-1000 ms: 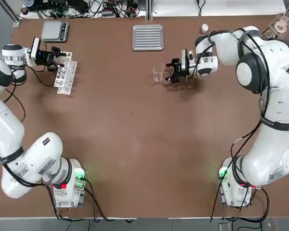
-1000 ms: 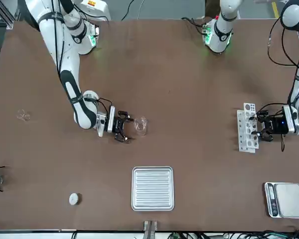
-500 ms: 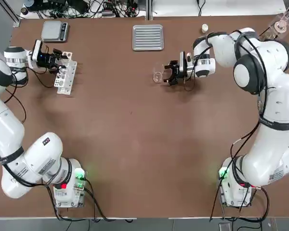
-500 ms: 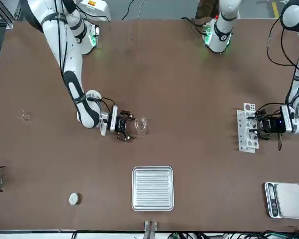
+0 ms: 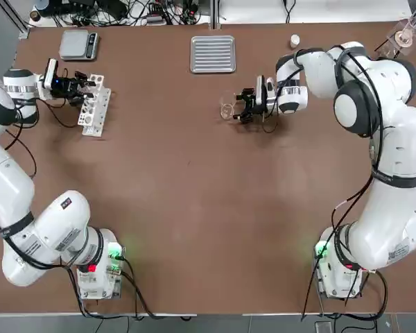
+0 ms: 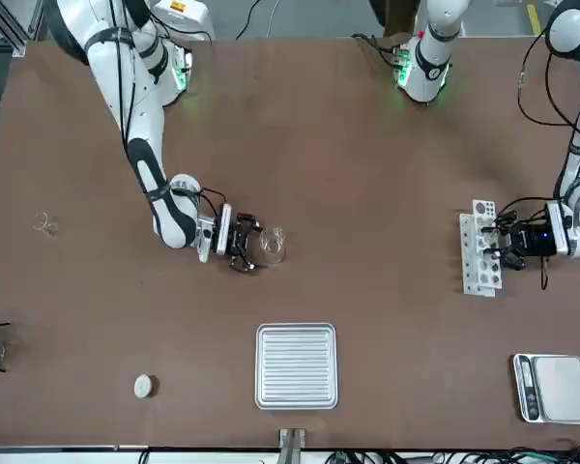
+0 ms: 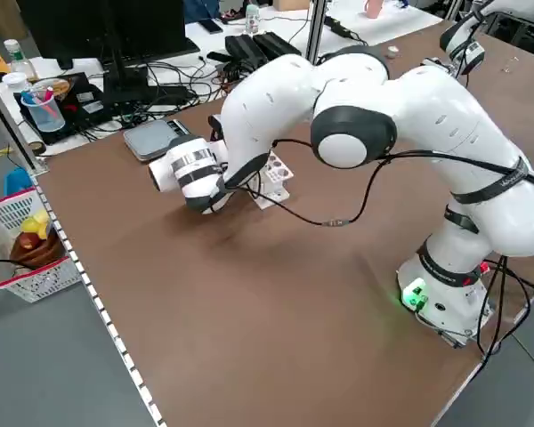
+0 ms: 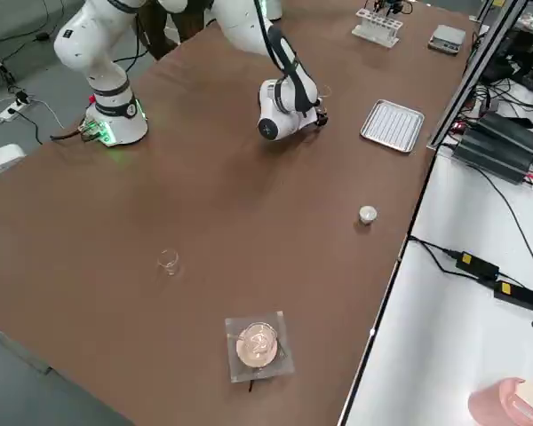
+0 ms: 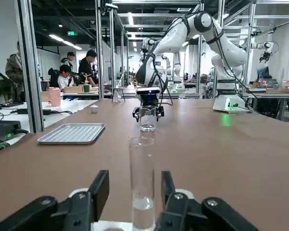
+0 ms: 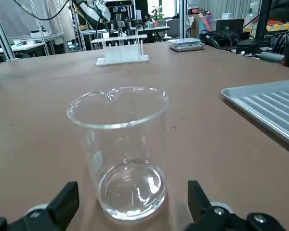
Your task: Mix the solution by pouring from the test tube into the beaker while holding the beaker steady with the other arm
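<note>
The test tube point(image 9: 142, 183) is a clear glass tube with a little liquid at its bottom, standing upright in the white rack point(image 5: 95, 105) at the table's far left. My left gripper point(image 9: 134, 178) is level with it, one finger point(image 9: 98, 190) on each side and a narrow gap on both, so it is open. The beaker point(image 5: 227, 109), clear glass with a little liquid, stands near the table's far middle. My right gripper point(image 5: 241, 107) lies low just to its right, open, and its fingers point(image 10: 62, 204) flank the beaker point(image 10: 119, 154) without touching it.
A ribbed metal tray point(image 5: 213, 53) lies behind the beaker, and a scale point(image 5: 79, 44) sits at the far left corner. A white cap point(image 5: 295, 40) and a flask point(image 5: 404, 35) are at the far right. A tiny glass vessel point(image 6: 45, 224) stands apart.
My right gripper has slid left, closer to the beaker. My left gripper's fingers have narrowed around the test tube.
</note>
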`<state>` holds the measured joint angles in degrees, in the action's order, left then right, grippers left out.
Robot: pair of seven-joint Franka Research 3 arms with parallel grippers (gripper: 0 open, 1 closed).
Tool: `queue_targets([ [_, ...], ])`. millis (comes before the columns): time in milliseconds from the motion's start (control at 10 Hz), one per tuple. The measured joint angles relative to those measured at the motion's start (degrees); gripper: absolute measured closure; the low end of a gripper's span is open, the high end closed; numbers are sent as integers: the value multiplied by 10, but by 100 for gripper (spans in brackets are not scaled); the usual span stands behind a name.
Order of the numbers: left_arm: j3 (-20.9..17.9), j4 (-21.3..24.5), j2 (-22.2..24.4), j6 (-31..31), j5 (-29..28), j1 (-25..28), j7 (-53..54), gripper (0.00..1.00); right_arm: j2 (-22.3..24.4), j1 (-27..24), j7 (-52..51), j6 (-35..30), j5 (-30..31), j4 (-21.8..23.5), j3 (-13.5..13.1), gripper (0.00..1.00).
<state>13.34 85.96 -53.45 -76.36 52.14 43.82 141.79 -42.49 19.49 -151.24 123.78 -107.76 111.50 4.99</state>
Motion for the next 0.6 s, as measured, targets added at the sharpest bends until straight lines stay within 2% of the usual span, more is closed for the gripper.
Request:
queue_targets([
  [600,0,7,-4,2,1,0,0,61,-1,2,-1,1,-1,-1,10,0],
])
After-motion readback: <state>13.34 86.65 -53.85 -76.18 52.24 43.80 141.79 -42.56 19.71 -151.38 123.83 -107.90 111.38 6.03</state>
